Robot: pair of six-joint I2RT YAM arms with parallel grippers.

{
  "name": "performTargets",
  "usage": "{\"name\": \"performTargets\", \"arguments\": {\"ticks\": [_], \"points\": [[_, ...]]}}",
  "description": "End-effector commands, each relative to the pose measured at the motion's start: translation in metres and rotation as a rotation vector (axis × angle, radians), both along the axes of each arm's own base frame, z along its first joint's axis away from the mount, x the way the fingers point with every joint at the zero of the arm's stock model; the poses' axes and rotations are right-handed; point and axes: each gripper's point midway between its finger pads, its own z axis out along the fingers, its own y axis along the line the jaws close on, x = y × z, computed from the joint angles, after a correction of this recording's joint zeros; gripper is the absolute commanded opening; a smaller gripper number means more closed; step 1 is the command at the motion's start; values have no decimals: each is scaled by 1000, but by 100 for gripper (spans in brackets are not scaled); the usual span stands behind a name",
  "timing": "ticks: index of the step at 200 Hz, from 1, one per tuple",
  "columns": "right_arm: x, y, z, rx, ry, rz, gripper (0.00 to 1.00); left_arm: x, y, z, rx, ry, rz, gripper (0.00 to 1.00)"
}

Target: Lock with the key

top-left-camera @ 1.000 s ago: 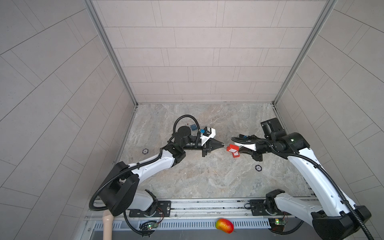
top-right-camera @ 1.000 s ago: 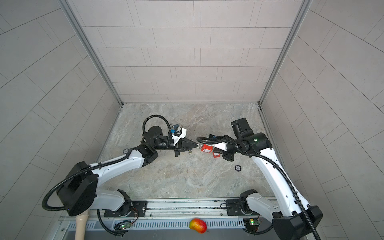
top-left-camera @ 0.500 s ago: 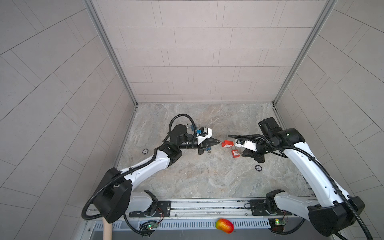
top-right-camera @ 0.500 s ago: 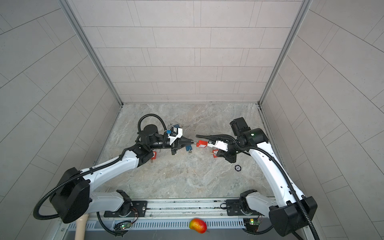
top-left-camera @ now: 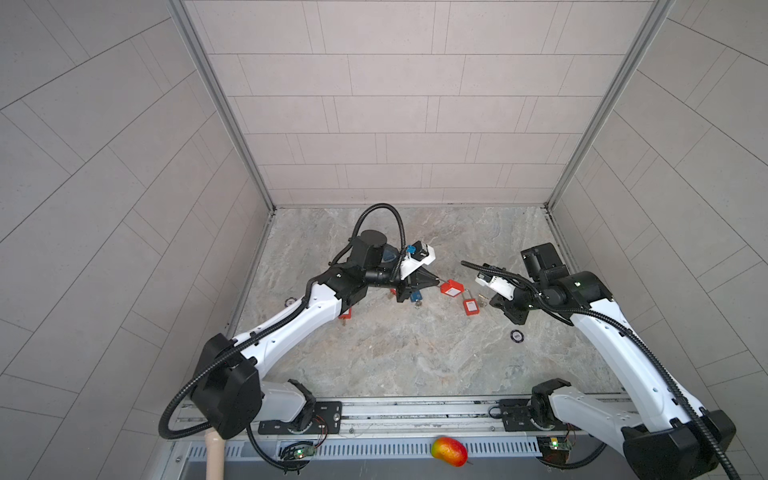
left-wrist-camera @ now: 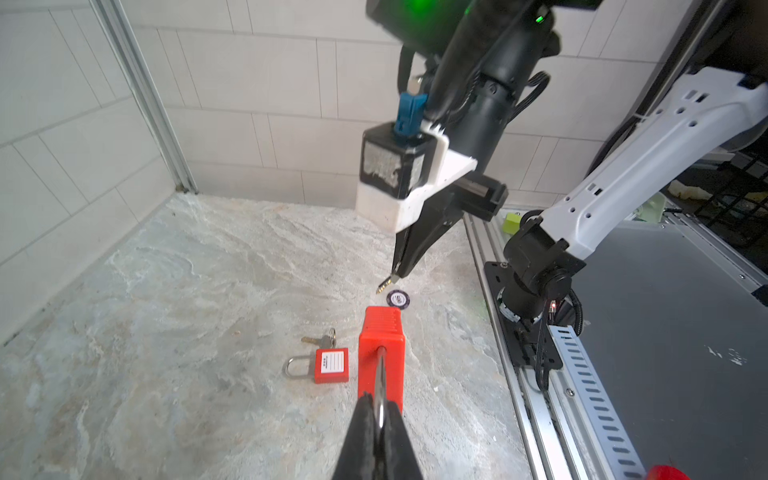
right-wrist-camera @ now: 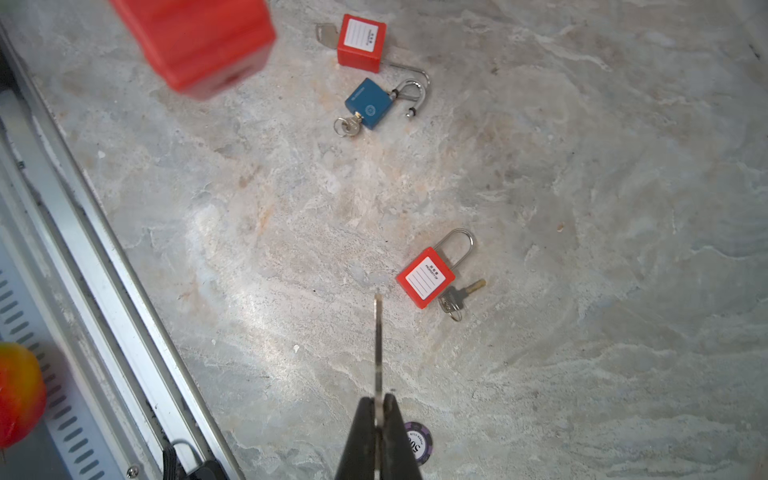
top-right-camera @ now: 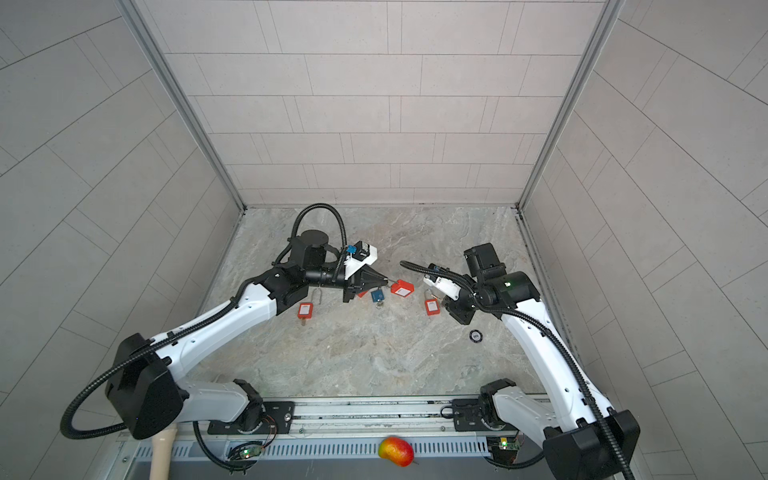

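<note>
Bright even light, soft shadows, edges bowed.

Four red padlocks (top-right-camera: 402, 288) (top-right-camera: 432, 306) (top-right-camera: 305, 310) (right-wrist-camera: 360, 41), two blue padlocks (top-right-camera: 377, 296), at least four keys (right-wrist-camera: 378, 345) (right-wrist-camera: 457, 297) (right-wrist-camera: 351, 124) (right-wrist-camera: 325, 33) with exact number not clear, two poker chips (top-right-camera: 476, 335), one red-yellow fruit (top-right-camera: 395, 451), one wooden handle (top-right-camera: 160, 455), two robot arms (top-right-camera: 232, 320) (top-right-camera: 544, 349)

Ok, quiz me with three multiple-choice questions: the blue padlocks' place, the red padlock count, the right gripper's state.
1. Where are the blue square padlocks?
A. on the marble table
B. on the metal rail
C. against the wall

2. How many red plastic padlocks?
A. two
B. four
C. five

3. The right gripper is:
A. open and empty
B. shut on a flat silver key
C. shut on a chip

1 A, they lie on the marble.
2 B, three on the table, one in the left gripper.
3 B, the key sticks out between closed jaws.
</note>
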Motion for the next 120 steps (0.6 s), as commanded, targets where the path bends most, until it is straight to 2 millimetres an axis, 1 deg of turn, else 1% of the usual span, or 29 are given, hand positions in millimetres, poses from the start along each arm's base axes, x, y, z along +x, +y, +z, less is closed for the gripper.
{"name": "performTargets", "arguments": {"ticks": [1, 16, 39, 63, 82, 120], "points": [[16, -11, 9, 27, -50, -179, 0, 1, 9, -31, 164, 113, 17, 0], [19, -20, 9, 12, -50, -264, 0, 6, 8, -42, 216, 161, 24, 0], [21, -28, 9, 14, -46, -355, 0, 13, 2, -66, 296, 235, 33, 0], [18, -24, 7, 74, -13, -409, 0, 16, -9, -88, 364, 302, 13, 0], [16, -22, 7, 122, 2, -448, 0, 19, -17, -102, 411, 328, 1, 0], [15, -15, -5, 177, 41, -493, 0, 28, -28, -134, 505, 399, -11, 0]]}}
